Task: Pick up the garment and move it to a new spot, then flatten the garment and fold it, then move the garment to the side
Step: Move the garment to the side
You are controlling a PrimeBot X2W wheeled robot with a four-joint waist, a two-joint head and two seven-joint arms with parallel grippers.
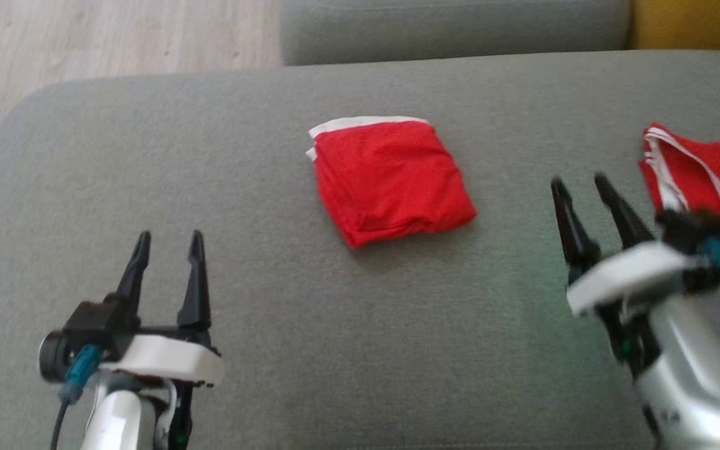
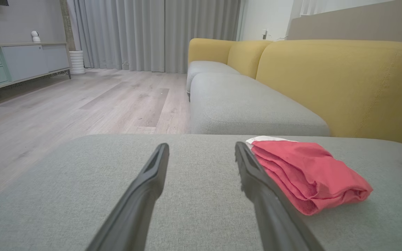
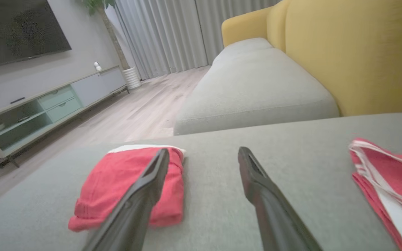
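Folded red cloth garment with white trim (image 1: 391, 181) sits mid-way across the grey fabric sofa seat (image 1: 272, 350), left hand (image 1: 169, 236) and right hand (image 1: 580, 180) both spread, empty, nearside; risk: a shallow pinch lifts only the top layer, undoing the fold during the sideways move.

**One red garment (image 1: 391, 181) lying folded on the grey cushion (image 1: 272, 325)**

The left pincer (image 1: 169, 236) is hovering near left and the right pincer (image 1: 579, 182) near right, both gaping and empty. A white-trimmed red cloth (image 1: 704, 169) is lying at the right edge.
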